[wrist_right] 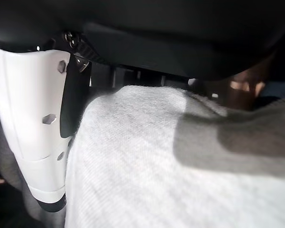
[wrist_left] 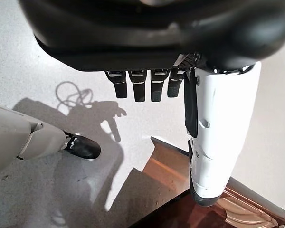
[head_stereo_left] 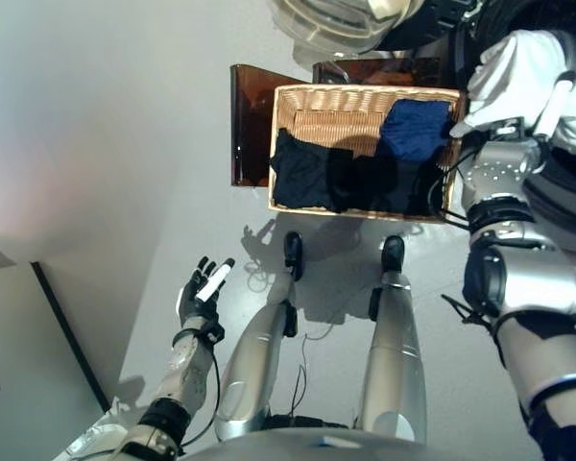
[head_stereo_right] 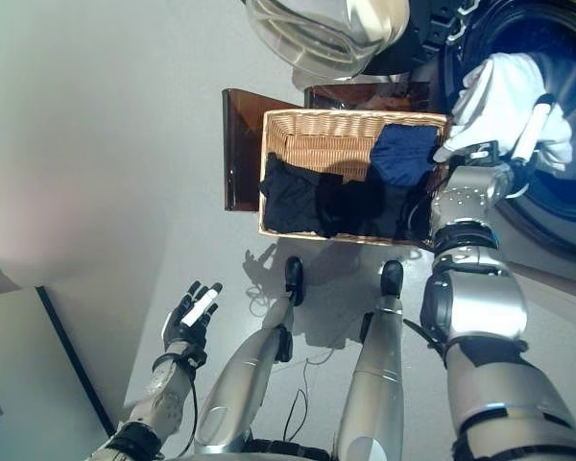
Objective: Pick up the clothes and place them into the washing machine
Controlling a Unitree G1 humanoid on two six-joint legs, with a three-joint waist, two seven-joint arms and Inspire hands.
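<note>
Nearest, low on the robot's left side, the left hand (head_stereo_left: 201, 293) hangs over the pale grey floor (head_stereo_left: 125, 144) with its dark fingers (wrist_left: 139, 88) straight and spread and its white-covered thumb standing apart; it holds nothing.

Farther out on the floor stands the rectangular woven wicker basket (head_stereo_left: 286, 106). Inside it lie a black garment (head_stereo_left: 302, 173) at its left end, more dark clothes (head_stereo_left: 379, 184) running along its near wall, and a dark blue garment (head_stereo_left: 415, 130) bunched in the far right corner. Just beside the basket's left and far sides sits a brown translucent plastic stand (head_stereo_left: 248, 125).

On the right, level with the basket's right end, the right hand (head_stereo_right: 485, 158) is raised with a white cloth garment (head_stereo_right: 499, 96) bunched in it; the right wrist view shows the white thumb pressed against the cloth with the fingers folded over it, so the hand is clamped on the garment. The garment is held at the round dark opening of the washing machine (head_stereo_right: 566, 182), whose pale round door (head_stereo_right: 326, 34) stands swung open beyond the basket.
</note>
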